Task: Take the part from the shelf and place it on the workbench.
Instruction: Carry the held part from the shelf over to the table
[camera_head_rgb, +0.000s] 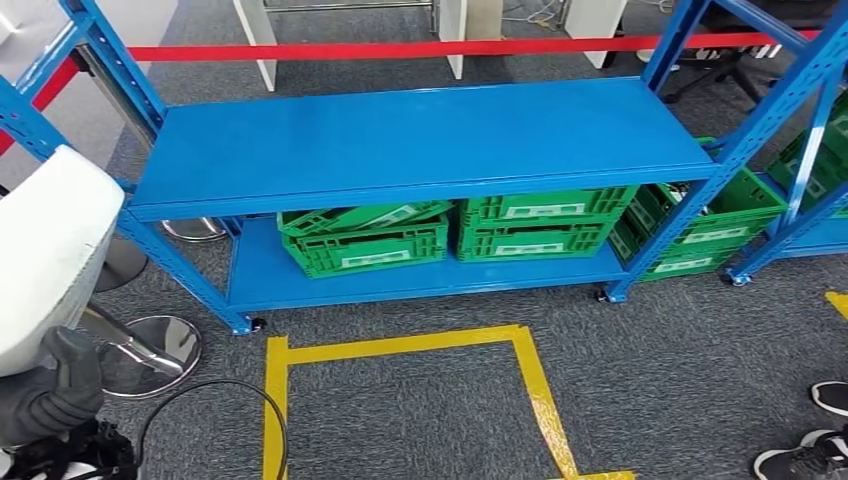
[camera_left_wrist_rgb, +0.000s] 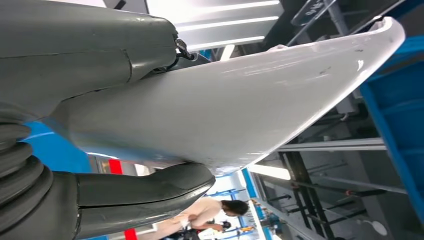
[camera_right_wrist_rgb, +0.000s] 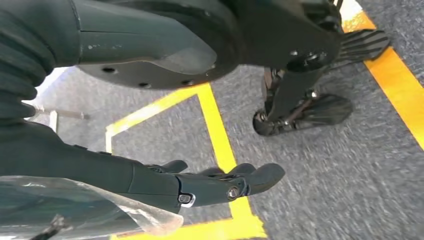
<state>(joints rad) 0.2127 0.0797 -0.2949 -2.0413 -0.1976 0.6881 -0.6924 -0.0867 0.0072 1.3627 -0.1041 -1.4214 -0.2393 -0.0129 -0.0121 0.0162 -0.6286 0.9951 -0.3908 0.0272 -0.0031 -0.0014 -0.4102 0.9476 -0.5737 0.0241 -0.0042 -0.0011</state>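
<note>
Head view looks down on a blue shelf (camera_head_rgb: 420, 135) whose top board is bare blue metal, with green crates (camera_head_rgb: 365, 240) stacked on its lower board and more green crates at the right. Yellow tape (camera_head_rgb: 400, 347) marks a square on the grey carpet in front of it, and a red barrier band (camera_head_rgb: 450, 48) runs behind the shelf. At the lower left edge the left hand (camera_head_rgb: 60, 385) holds the part (camera_head_rgb: 45, 255), a large white curved panel, smooth and glossy, with a rounded edge; it stands up from the hand, off the shelf and just beside its left post. In the left wrist view the part (camera_left_wrist_rgb: 225, 100) shows as a broad, gently bowed white shell tapering to a thin upturned lip, with a few small dark specks on its surface; the thick grey thumb (camera_left_wrist_rgb: 145, 192) presses one face and the grey body of the left hand (camera_left_wrist_rgb: 85, 50) lies against the other, so the panel is clamped between them. In the right wrist view the right hand (camera_right_wrist_rgb: 220, 182) hangs above the carpet and yellow tape, its dark fingers loosely curled and holding nothing. A person's dark shoes (camera_head_rgb: 815, 435) stand at the lower right.
</note>
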